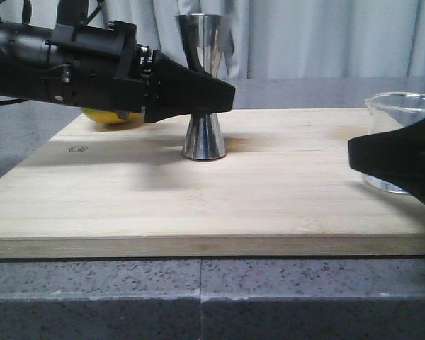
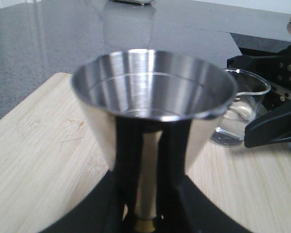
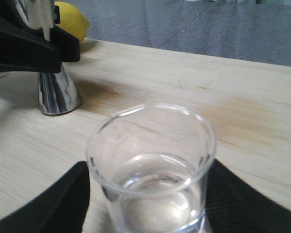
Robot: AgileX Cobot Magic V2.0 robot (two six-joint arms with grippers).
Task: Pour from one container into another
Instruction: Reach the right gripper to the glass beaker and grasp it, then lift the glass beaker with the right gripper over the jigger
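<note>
The steel double jigger (image 1: 204,134) stands upright on the wooden board (image 1: 198,212), and its open top cup (image 2: 155,92) fills the left wrist view. My left gripper (image 1: 223,95) reaches in from the left, shut on its narrow waist by the gold band (image 2: 145,225). The clear glass beaker (image 1: 404,113) stands on the board at the far right, holding a little clear liquid (image 3: 153,184). My right gripper (image 3: 150,194) is closing on it. The black fingers (image 3: 53,204) are on both sides of the beaker.
A yellow lemon (image 1: 113,115) lies behind the left arm at the board's back left. The board sits on a grey speckled counter (image 1: 198,297), with curtains behind. Bare board lies between the jigger and the beaker.
</note>
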